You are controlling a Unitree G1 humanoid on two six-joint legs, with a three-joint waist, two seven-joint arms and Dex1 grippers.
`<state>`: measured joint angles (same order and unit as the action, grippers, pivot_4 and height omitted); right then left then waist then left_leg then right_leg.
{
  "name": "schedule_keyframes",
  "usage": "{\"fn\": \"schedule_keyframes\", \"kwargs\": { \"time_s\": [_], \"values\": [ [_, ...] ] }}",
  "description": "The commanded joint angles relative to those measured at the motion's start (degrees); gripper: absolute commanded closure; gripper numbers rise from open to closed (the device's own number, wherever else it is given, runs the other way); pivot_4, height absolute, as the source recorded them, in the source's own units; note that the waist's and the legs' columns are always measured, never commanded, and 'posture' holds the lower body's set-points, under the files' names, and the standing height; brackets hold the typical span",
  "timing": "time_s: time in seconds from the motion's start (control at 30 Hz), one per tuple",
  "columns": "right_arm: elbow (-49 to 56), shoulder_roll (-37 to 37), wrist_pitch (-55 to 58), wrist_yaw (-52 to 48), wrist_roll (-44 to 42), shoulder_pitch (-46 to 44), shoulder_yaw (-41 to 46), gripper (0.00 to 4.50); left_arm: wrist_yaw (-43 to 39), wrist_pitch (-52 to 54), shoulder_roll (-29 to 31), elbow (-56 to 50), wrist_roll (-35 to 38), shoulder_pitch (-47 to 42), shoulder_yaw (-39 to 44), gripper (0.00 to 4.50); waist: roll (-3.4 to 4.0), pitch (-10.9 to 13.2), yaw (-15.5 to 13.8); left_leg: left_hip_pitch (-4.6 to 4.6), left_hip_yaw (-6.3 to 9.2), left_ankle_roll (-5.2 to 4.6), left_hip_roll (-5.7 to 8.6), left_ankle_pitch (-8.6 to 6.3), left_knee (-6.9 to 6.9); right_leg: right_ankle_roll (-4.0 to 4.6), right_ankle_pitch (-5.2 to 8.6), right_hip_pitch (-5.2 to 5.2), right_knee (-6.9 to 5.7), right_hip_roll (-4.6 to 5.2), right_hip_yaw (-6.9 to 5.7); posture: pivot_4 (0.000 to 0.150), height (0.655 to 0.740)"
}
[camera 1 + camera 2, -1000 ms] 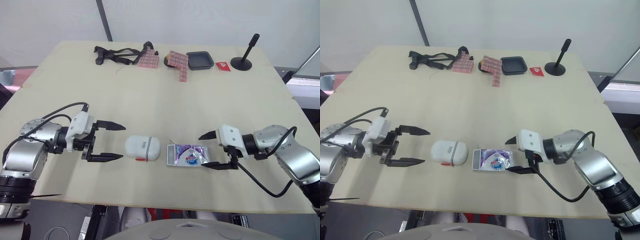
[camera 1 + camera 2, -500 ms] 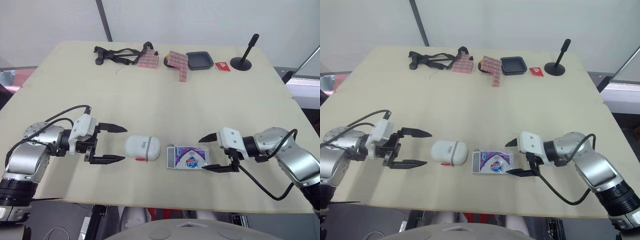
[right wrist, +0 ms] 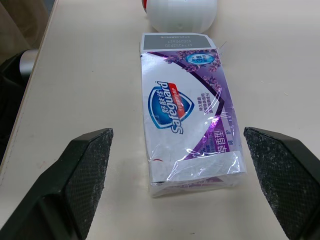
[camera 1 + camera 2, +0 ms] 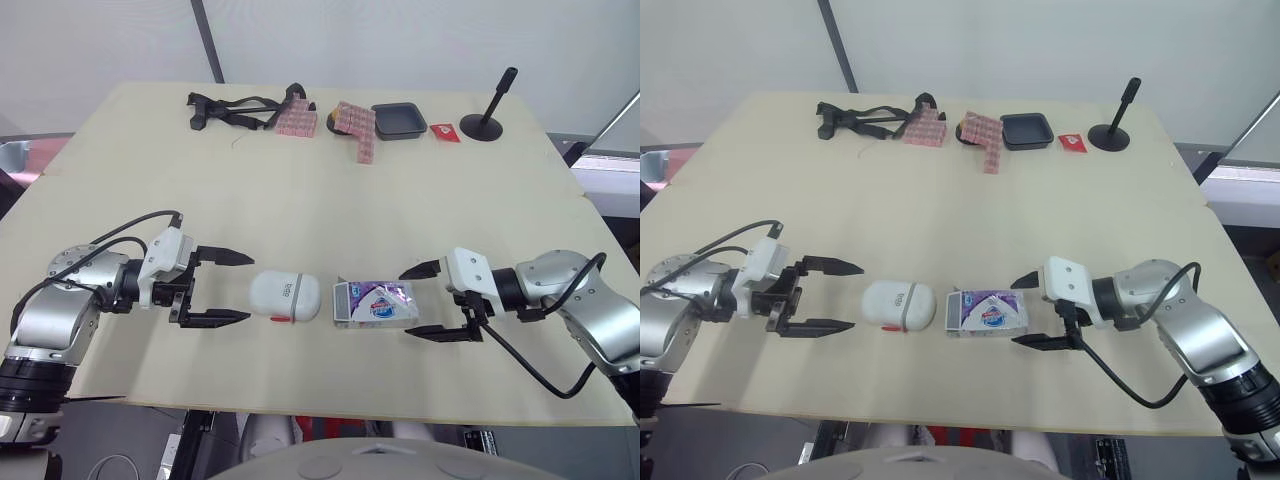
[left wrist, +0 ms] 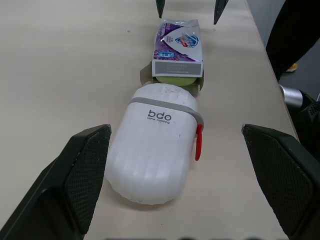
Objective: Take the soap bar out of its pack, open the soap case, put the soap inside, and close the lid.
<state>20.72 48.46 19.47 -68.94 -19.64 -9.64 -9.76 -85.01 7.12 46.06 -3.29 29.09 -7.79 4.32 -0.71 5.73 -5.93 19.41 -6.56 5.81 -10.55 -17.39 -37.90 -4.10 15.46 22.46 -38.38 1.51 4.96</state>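
Soap pack (image 4: pixel 375 303) lies flat near the front edge of the table (image 4: pixel 330 190), its sealed end level with the tips of the right gripper (image 4: pixel 406 303), fingers spread, one to each side, apparently not touching. Best to close low and square across that end so the foil won't slip. The open flap shows the green soap (image 5: pixel 174 79) and stops just short of the white soap case (image 4: pixel 285 296), which lies just ahead of the left gripper (image 4: pixel 248 287), fingers parted; draw the pack clear first.

soap bar (image 5: pixel 174 79), seemingly green, mostly inside pack (image 5: pixel 178 46)
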Motion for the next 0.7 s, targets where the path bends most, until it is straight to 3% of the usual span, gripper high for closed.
{"fn": "schedule_keyframes", "kwargs": {
  "time_s": [0.03,0.3,0.7],
  "values": [
    [1.34,0.74,-0.02,-0.28,-1.20,-0.11,1.93,0.00,0.02,-0.06,0.31,-1.25,0.77,-0.23,0.47,0.05,0.00,0.00,-0.01,0.00,0.00,0.00,0.00,0.00,0.00,0.00,0.00,0.00,0.00,0.00,0.00,0.150,0.7400],
    [-8.51,-3.61,-9.79,0.57,4.14,-0.54,-1.04,0.00,0.42,0.20,0.06,-2.75,1.09,0.08,0.06,0.05,0.00,0.00,0.11,0.01,0.00,0.00,0.01,0.00,0.00,0.01,0.00,0.03,-0.01,0.04,-0.04,0.150,0.7400],
    [-10.42,-5.38,-11.25,-0.62,5.06,-1.64,-2.88,0.00,0.68,0.32,0.05,-3.48,1.27,0.81,0.31,0.05,-0.01,0.00,1.00,0.04,0.00,0.00,0.00,0.00,0.02,0.01,0.00,0.00,-0.01,0.02,-0.04,0.150,0.7400]
  ]
}}
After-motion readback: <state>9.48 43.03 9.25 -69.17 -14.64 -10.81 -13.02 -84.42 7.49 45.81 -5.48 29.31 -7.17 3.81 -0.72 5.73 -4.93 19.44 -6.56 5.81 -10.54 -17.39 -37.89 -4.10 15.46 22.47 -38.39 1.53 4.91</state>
